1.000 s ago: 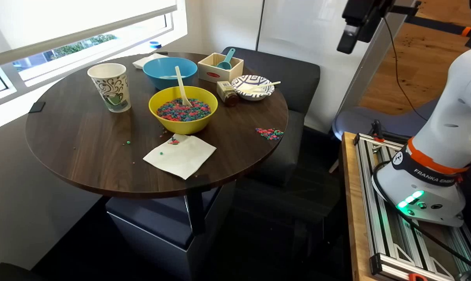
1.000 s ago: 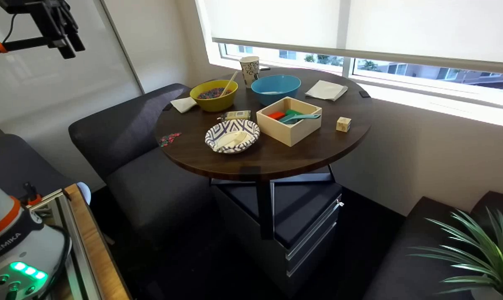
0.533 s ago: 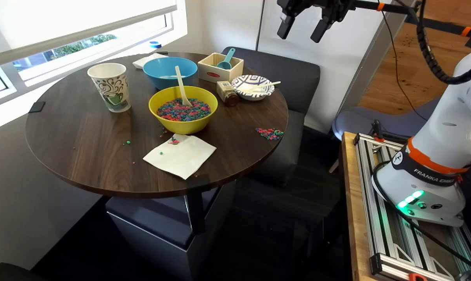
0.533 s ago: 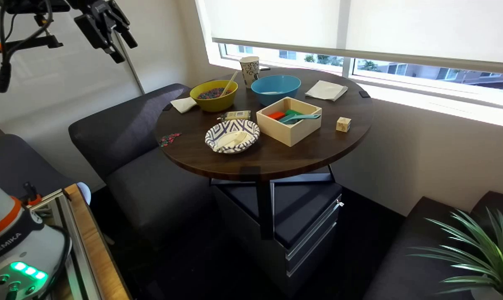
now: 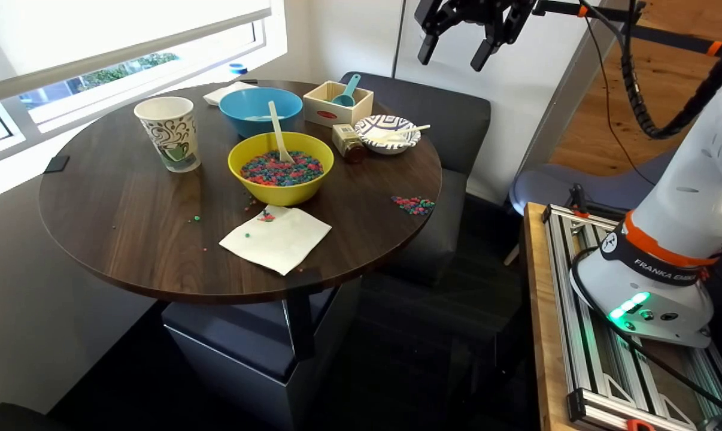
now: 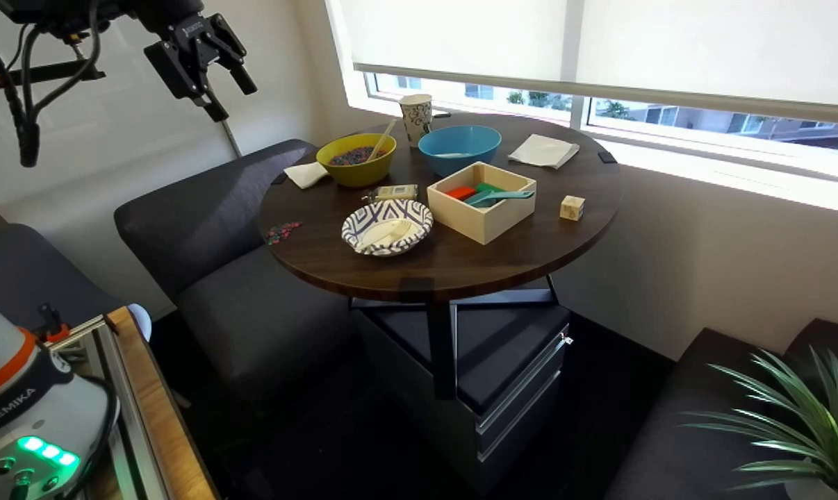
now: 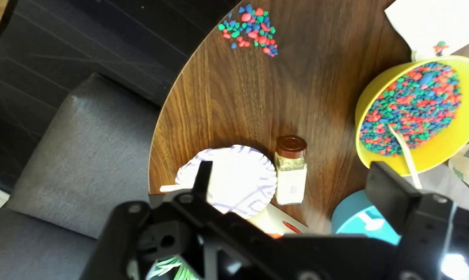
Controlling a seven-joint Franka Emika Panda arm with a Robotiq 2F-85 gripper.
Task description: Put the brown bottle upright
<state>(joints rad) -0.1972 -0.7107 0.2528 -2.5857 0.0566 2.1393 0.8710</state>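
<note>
Table [image 7: 234,101] below all views (wrist nearest)

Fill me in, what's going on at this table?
A Franka robot arm holds its gripper open and raised, with nothing in its grasp. The job is to stand the brown-capped bottle upright, but that bottle lies on its side on the round table, beside the patterned bowl. In the wrist view it shows between the spread fingers, so a reach for it is likely next. The yellow bowl of colored bits stands nearby.

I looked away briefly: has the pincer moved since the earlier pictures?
Yes. The pincer has moved toward the round table in both exterior views.
</note>
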